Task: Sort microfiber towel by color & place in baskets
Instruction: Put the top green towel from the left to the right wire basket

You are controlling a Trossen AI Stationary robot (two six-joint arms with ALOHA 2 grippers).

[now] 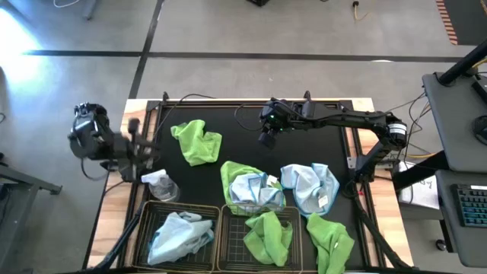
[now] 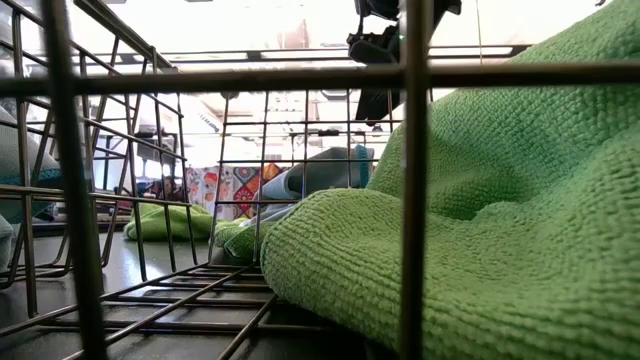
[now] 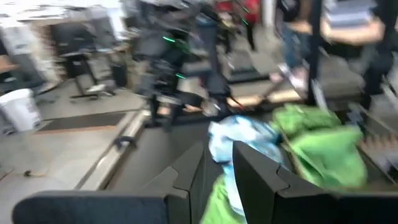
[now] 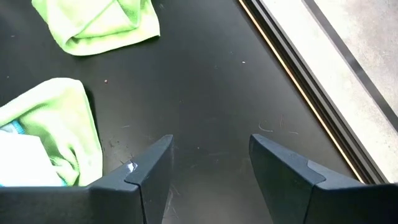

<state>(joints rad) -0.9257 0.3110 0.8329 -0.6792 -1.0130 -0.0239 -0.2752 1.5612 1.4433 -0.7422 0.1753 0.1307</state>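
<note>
A pale blue towel (image 1: 179, 234) lies in the left basket (image 1: 144, 217). A lime green one (image 1: 268, 236) lies in the right basket (image 1: 228, 251) and fills the low view's right side (image 2: 480, 240). On the black mat lie a green towel (image 1: 196, 141), a green and blue heap (image 1: 249, 186), a blue towel (image 1: 310, 186) and a green towel (image 1: 331, 240). My left gripper (image 1: 143, 148) is level at the table's left edge, its fingers (image 3: 219, 149) a narrow gap apart, holding nothing. My right gripper (image 1: 266, 141) hangs open over bare mat (image 4: 210, 142), slanting down.
A small clear spray bottle (image 1: 160, 183) stands on the mat just behind the left basket. The black mat (image 1: 228, 122) has free room at its far side. Metal rails (image 4: 311, 99) frame the mat. Cables and a desk stand to the table's right.
</note>
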